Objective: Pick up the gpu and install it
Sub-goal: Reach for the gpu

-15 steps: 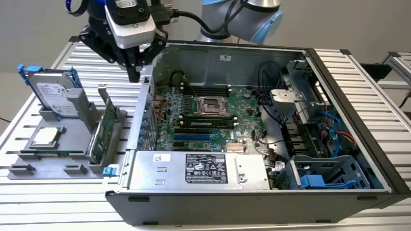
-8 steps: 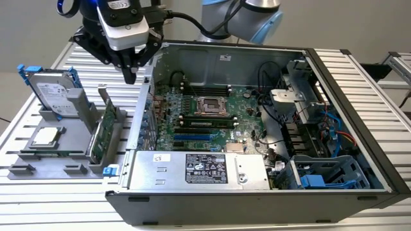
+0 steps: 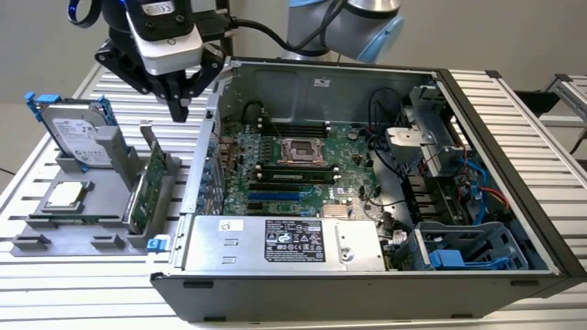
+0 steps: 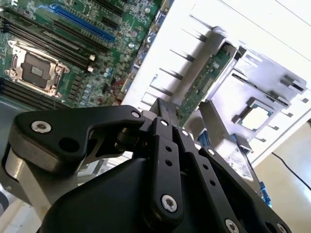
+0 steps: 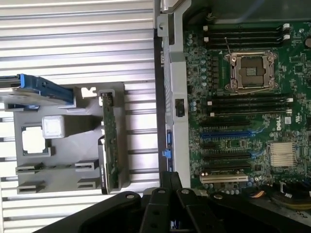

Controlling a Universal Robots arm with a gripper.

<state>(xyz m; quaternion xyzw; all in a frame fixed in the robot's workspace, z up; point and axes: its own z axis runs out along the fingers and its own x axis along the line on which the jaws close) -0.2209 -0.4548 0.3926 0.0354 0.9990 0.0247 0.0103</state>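
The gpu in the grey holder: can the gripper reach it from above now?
Probably yes. The gpu stands on edge in the grey holder, top edge bare; the gripper hangs above, nothing between them.

Above the gpu [image 3: 150,185], standing on edge, the air is open. The case wall [image 3: 200,172] rises just beside the card on the exterior view's right; a grey holder post [image 3: 115,148] and the upright hard drive [image 3: 78,130] stand near on its left.
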